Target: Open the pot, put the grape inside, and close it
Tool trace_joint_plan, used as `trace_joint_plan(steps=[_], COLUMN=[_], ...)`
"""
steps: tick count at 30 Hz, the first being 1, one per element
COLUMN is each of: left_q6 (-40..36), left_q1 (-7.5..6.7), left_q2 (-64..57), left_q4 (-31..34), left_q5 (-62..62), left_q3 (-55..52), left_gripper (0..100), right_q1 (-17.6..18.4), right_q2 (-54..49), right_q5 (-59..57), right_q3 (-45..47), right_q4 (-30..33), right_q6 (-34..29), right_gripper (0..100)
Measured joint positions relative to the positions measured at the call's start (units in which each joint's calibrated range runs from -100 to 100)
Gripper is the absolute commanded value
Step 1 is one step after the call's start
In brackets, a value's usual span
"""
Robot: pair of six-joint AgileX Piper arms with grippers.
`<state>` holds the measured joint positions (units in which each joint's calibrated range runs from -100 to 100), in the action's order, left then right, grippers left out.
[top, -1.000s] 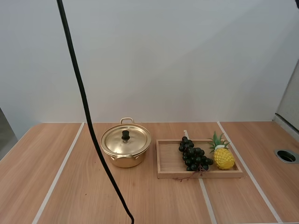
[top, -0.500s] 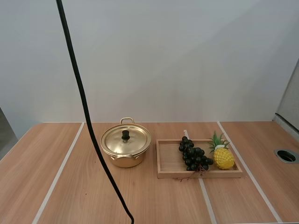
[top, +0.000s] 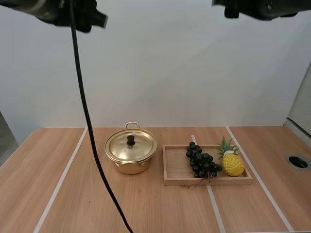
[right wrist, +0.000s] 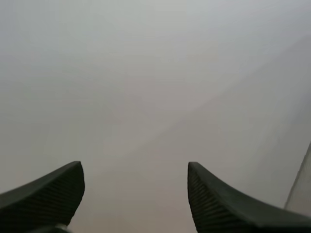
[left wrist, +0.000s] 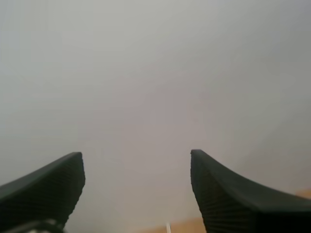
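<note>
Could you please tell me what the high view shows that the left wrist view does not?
High view: the pot, lid on, standing beside a tray that holds grapes and a pineapple. Left wrist view: the left gripper, its fingers apart with nothing between them. Shared: the wooden table.

A: The table (top: 58,194) is lit evenly from above; only short, soft shadows are thrown under the pot (top: 129,167) and the tray (top: 170,181).
B: Confirmed. Mild glare is seen on the lid (top: 142,145). The left gripper's fingers (left wrist: 43,189) and the right gripper's fingers (right wrist: 43,191) are rendered dark against pale grey.
</note>
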<state>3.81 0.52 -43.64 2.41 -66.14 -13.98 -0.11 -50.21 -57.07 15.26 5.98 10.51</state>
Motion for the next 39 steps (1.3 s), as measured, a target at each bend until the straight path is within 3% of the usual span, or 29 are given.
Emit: trace_joint_plan(steps=[8,13,19,25,39], left_q6=[8.5,14.1,21.6,26.8,35.7], left_q1=[0.00,0.00,0.00,0.00,0.00], left_q2=[6.9,9.5,13.2,19.3,34.0], left_q4=[-5.4,-9.1,-13.7,-14.2,-15.6], left_q5=[-20.8,-31.1,-33.3,-33.7,-33.8], left_q3=[0.0,0.0,-1.1,-2.5,-2.6], left_gripper=[100,100,100,100,100], right_q1=[0.0,0.0,0.0,0.0,0.0], right_q2=[1.9,1.8,1.7,1.7,1.6], right_q5=[-22.3,-32.0,-40.9,-42.9,-42.9], right_q3=[0.0,0.0,2.0,5.6,6.3], right_q4=[-10.2,-11.3,-11.4,-12.2,-13.2], right_q6=[14.5,18.3,23.4,27.4,28.4], right_gripper=[100,100,100,100,100])
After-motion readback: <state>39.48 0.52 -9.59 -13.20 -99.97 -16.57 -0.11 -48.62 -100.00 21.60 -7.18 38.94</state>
